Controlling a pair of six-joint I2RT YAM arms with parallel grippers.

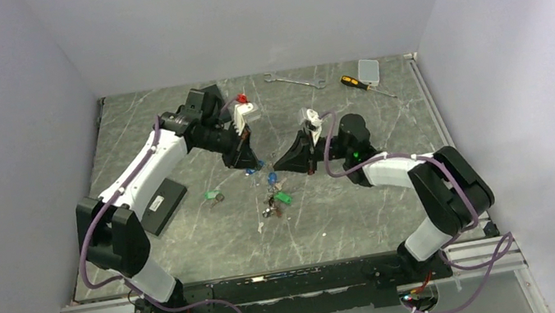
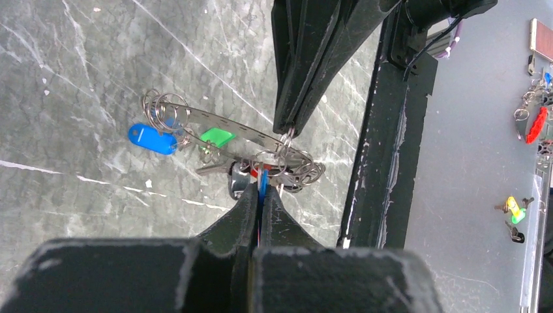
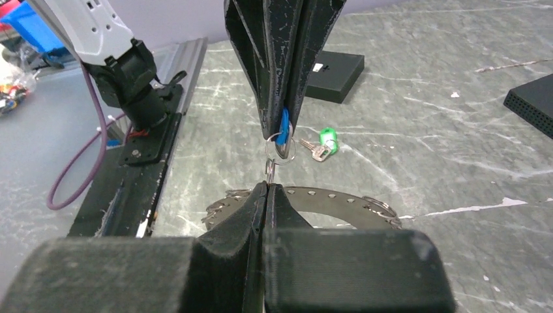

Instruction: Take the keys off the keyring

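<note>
The keyring is a thin grey perforated band, held off the table between my two grippers; it also shows in the right wrist view. Several keys hang from it on small split rings, with a blue tag and a green tag; the cluster hangs below. My left gripper is shut on a blue-tagged key. My right gripper is shut at the keyring's rim, pinching a small split ring linked to that key. A teal-tagged key lies loose on the table.
A black box lies left of the keys, and another shows at the right wrist view's edge. A wrench, a screwdriver and a small clear case lie along the back edge. White walls enclose the table.
</note>
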